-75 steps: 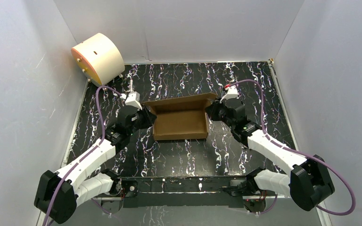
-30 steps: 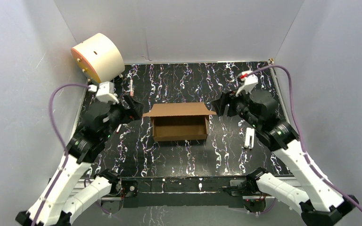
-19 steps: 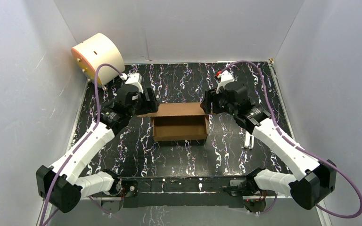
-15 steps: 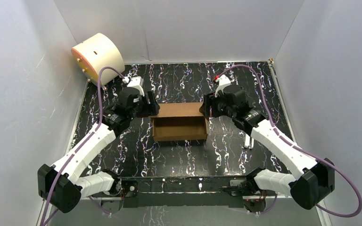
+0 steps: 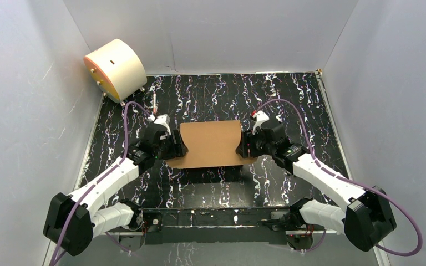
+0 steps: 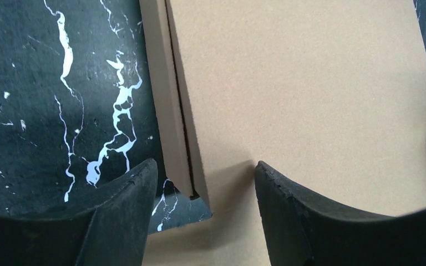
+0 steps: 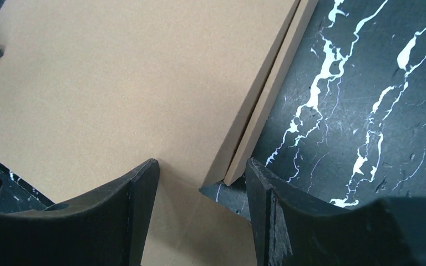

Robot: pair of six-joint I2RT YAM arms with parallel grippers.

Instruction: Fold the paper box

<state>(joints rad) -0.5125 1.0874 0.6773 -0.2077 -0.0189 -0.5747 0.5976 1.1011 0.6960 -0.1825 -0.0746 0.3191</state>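
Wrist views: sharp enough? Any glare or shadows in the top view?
Left wrist: grain on the paper box and white veins in the table are crisp; the dark left claw, nearest the lens, looks soft-edged. Right wrist: likewise, the right claw nearly featureless black. Top external: even light, no glare, a soft shadow under the box's near edge.

We record: box [image 5: 209,143], matt brown cardboard; table [image 5: 288,94], smooth black marbled top; drum [image 5: 116,67] at ten o'clock, smooth cream.

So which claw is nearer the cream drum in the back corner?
Left. The left claw is at the left edge of the cardboard box, with the drum behind it and further left. The right claw is across the box, at its right edge.
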